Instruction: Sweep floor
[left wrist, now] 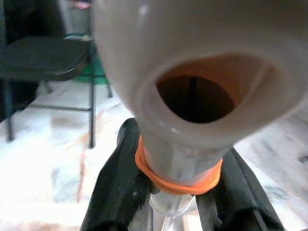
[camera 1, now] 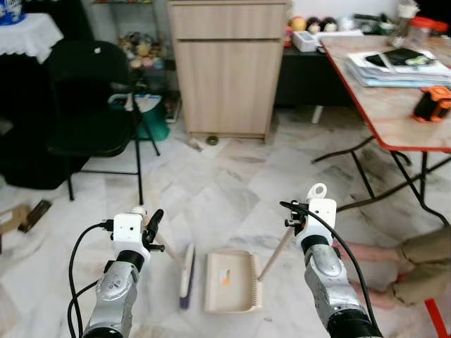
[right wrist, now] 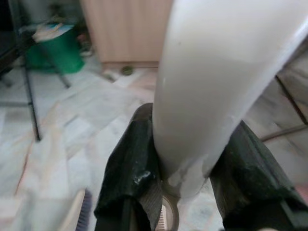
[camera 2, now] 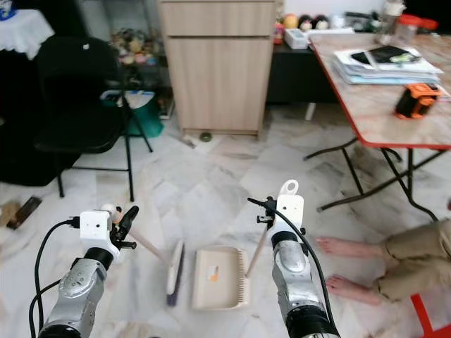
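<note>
Left claw (left wrist: 179, 192) and right claw (right wrist: 187, 185) clamped shut.

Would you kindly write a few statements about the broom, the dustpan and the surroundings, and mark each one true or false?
1. The left gripper is shut on the broom handle. True.
2. The dustpan lies on the red-edged table. False: it rests on the floor, held by its handle in the right gripper.
3. The broom head is on the robot's left of the dustpan. True.
4. The black chair stands under the table. False: it stands apart, left of the wooden cabinet.
5. A person's bare feet rest on the floor. True.
</note>
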Robot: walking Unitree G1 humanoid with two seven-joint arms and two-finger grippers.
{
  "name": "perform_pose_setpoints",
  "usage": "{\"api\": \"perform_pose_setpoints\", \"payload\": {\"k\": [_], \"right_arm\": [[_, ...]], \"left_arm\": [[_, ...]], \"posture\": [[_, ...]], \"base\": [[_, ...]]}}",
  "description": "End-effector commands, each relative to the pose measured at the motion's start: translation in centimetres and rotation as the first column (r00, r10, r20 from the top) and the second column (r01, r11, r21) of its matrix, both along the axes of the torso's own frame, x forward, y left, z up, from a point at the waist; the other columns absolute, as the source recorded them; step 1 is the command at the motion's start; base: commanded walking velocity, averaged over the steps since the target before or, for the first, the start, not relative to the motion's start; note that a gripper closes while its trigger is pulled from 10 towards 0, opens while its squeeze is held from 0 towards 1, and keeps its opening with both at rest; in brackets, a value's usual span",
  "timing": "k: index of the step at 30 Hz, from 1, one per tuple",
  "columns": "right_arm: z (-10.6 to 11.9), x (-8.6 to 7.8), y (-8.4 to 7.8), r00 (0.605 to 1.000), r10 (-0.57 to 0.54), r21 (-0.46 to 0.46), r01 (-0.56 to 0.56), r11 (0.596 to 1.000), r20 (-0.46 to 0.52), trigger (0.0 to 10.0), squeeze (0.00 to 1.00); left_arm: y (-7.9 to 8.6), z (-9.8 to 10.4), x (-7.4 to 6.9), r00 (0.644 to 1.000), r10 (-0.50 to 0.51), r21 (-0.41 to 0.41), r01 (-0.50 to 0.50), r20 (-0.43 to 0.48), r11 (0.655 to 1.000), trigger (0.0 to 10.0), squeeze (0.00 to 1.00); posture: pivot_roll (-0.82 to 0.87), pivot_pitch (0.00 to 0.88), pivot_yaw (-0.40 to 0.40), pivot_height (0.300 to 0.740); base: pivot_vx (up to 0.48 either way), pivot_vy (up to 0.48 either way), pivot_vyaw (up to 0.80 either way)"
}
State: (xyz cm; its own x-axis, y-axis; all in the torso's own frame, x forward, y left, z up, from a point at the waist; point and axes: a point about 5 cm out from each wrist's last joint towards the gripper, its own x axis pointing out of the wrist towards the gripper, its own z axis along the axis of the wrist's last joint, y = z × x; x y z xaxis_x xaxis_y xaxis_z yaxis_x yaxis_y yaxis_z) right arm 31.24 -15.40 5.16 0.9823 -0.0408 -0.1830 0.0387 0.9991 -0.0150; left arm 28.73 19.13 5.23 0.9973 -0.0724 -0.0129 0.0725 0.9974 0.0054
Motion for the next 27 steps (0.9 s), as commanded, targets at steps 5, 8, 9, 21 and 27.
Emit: {"api": "perform_pose_setpoints", "payload": {"k": [5, 8, 9, 21, 27], "right_arm": [[1.29, 0.55, 0.41, 0.998, 0.019, 0.007, -0.02, 1.0, 0.066, 10.0, 0.0], [1.33, 0.57, 0.43, 0.997, 0.023, 0.003, -0.023, 1.0, 0.068, 10.0, 0.0], [1.35, 0.59, 0.44, 0.997, 0.024, 0.002, -0.024, 1.0, 0.069, 10.0, 0.0], [1.46, 0.64, 0.49, 0.997, 0.029, 0.003, -0.029, 1.0, 0.073, 10.0, 0.0], [1.53, 0.72, 0.58, 0.997, 0.033, 0.002, -0.033, 0.999, 0.075, 10.0, 0.0]], "left_arm": [[0.13, 0.73, 0.31, 0.999, 0.011, 0.016, -0.011, 0.032, 1.0, 10.0, 0.0], [0.12, 0.74, 0.32, 0.999, 0.013, 0.016, -0.013, 0.033, 1.0, 10.0, 0.0], [0.11, 0.75, 0.33, 0.999, 0.013, 0.015, -0.013, 0.033, 1.0, 10.0, 0.0], [0.02, 0.69, 0.31, 0.999, 0.024, 0.015, -0.025, 0.03, 1.0, 10.0, 0.0], [0.17, 0.74, 0.39, 0.999, 0.032, 0.017, -0.033, 0.031, 0.999, 10.0, 0.0]], "posture": [[-0.01, 0.091, -0.011, 0.74], [-0.01, 0.093, -0.011, 0.74], [-0.01, 0.097, -0.012, 0.74], [-0.01, 0.106, -0.014, 0.74], [-0.01, 0.109, -0.013, 0.74]], "base": [[0.0, 0.0, 0.79], [0.0, 0.0, 0.79], [0.0, 0.0, 0.79], [0.0, 0.0, 0.79], [0.0, 0.0, 0.79]]}}
